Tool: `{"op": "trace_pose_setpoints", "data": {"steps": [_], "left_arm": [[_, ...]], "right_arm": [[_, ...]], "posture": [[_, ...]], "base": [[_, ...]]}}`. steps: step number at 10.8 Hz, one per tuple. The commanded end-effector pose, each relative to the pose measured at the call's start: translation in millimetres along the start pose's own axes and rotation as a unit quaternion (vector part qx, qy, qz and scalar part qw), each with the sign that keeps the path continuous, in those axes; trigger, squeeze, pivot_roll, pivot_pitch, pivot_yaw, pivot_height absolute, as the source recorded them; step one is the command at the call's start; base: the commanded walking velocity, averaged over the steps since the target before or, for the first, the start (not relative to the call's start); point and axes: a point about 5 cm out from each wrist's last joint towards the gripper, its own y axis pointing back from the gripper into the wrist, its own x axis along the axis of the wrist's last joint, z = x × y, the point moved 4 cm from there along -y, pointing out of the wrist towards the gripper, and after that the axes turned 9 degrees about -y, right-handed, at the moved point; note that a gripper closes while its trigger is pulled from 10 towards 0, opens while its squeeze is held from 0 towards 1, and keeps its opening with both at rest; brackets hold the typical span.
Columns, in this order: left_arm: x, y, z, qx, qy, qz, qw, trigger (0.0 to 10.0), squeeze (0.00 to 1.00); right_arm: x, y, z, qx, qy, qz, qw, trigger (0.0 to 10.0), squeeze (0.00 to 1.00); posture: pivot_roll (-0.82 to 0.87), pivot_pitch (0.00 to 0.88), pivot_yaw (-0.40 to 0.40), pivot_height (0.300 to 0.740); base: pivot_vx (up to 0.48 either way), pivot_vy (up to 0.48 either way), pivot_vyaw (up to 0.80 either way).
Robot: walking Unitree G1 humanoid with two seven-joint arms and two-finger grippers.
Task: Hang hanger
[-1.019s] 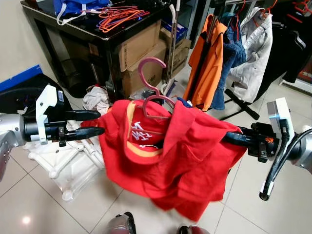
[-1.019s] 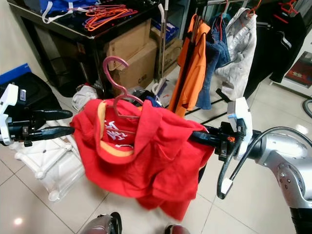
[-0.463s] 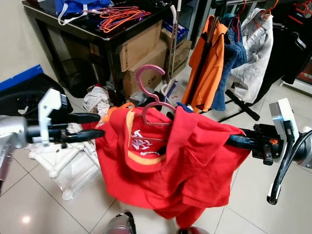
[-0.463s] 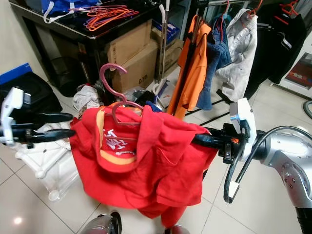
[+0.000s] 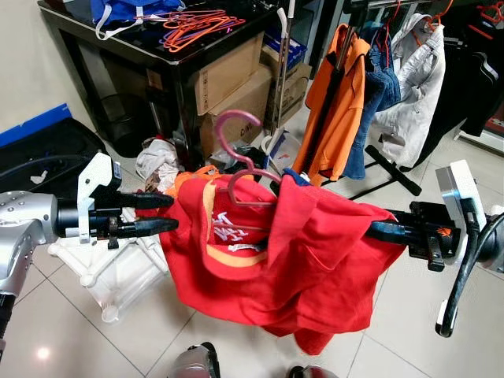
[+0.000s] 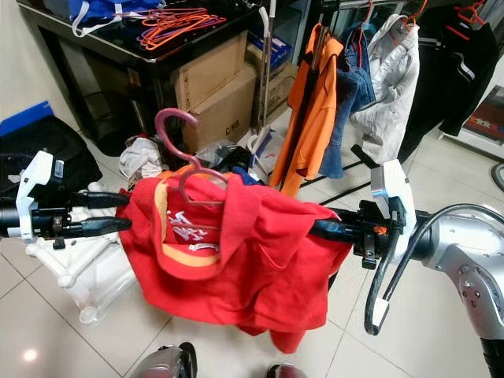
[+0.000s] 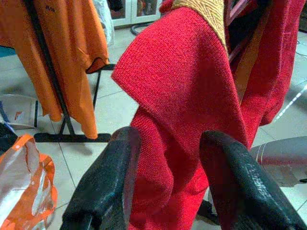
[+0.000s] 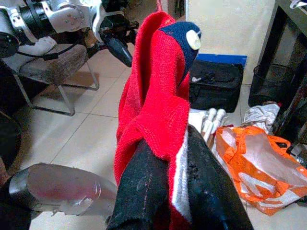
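Observation:
A red sweater hangs on a pink hanger whose hook sticks up out of the collar. My right gripper is shut on the sweater's right side and holds it up above the floor; red knit is pinched between its fingers. My left gripper is at the sweater's left edge, level with it and open. The red fabric hangs in the gap between its two spread fingers. Behind stands a clothes rack with an orange shirt, jeans and a white jacket.
A black table at the back left carries loose orange hangers, with cardboard boxes under it. A white folded rack, a black bag and crumpled cloth lie on the tiled floor to the left.
The sweater has swayed and its hanger hook has tipped a little to the left. My left gripper has edged closer to the sweater's left side, still open. The right gripper keeps its hold.

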Motion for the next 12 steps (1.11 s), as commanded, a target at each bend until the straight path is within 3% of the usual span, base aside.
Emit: {"op": "trace_pose_setpoints", "data": {"steps": [1, 7, 8, 9, 10, 12], "left_arm": [[-6.3, -2.0, 5.0, -0.015, 0.003, -0.014, 1.0, 0.0, 0.0], [-12.9, 4.3, -5.0, 0.003, 0.013, -0.023, 1.0, 0.0, 0.0], [-9.3, 0.8, -9.6, 0.025, 0.002, -0.015, 1.0, 7.9, 0.0], [-4.2, -0.3, -11.9, 0.032, -0.004, -0.006, 0.999, 10.0, 0.0], [-3.7, -0.9, -11.9, 0.028, -0.003, -0.004, 1.0, 10.0, 1.0], [-2.9, -3.2, -8.5, 0.012, 0.001, 0.001, 1.0, 10.0, 1.0]], "right_arm": [[14.3, 4.0, -8.5, 0.016, 0.024, 0.017, 0.999, 0.0, 0.0], [13.6, 8.0, -14.3, 0.02, 0.023, 0.01, 0.999, 0.0, 0.0], [12.3, 7.7, -15.1, 0.02, 0.021, 0.01, 1.0, 0.0, 0.0], [11.9, 7.7, -15.0, 0.019, 0.021, 0.01, 1.0, 0.0, 0.0], [12.2, 7.1, -15.0, 0.02, 0.02, 0.011, 1.0, 0.0, 0.0], [12.0, 7.3, -15.8, 0.02, 0.02, 0.011, 1.0, 0.0, 0.0]], "posture": [[-0.16, 0.111, -0.021, 0.74], [-0.17, 0.117, -0.016, 0.74], [-0.17, 0.118, -0.014, 0.74], [-0.17, 0.118, -0.013, 0.74], [-0.17, 0.118, -0.012, 0.74], [-0.18, 0.118, -0.01, 0.74]], "base": [[0.0, 0.0, 0.0], [0.0, 0.0, 0.0], [0.0, 0.0, 0.0], [0.0, 0.0, 0.0], [0.0, 0.0, 0.0], [0.0, 0.0, 0.0]]}}
